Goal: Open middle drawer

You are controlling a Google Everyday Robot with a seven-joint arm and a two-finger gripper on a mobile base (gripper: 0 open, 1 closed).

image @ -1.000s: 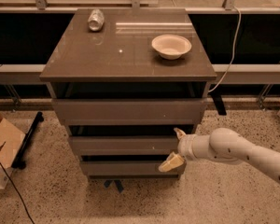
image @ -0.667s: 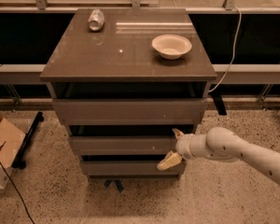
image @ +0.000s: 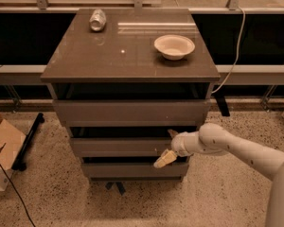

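Observation:
The middle drawer (image: 116, 147) is a wide, low grey-brown front between the taller top drawer (image: 128, 111) and the lowest drawer (image: 128, 169). It stands a little out from the cabinet, with a dark gap above it. My gripper (image: 168, 146) is at the right end of the middle drawer's front. It is open, with one finger at the panel's top edge and the pale other finger (image: 164, 159) at its bottom edge. My white arm (image: 236, 150) comes in from the lower right.
A white bowl (image: 174, 46) and a tipped can (image: 97, 20) lie on the cabinet top (image: 128, 56). A cardboard box (image: 2, 150) and a black stand leg (image: 28, 138) are on the floor at left. A white cable (image: 234, 56) hangs at right.
My gripper has moved slightly left along the middle drawer's front. The drawers, bowl and can have not visibly moved.

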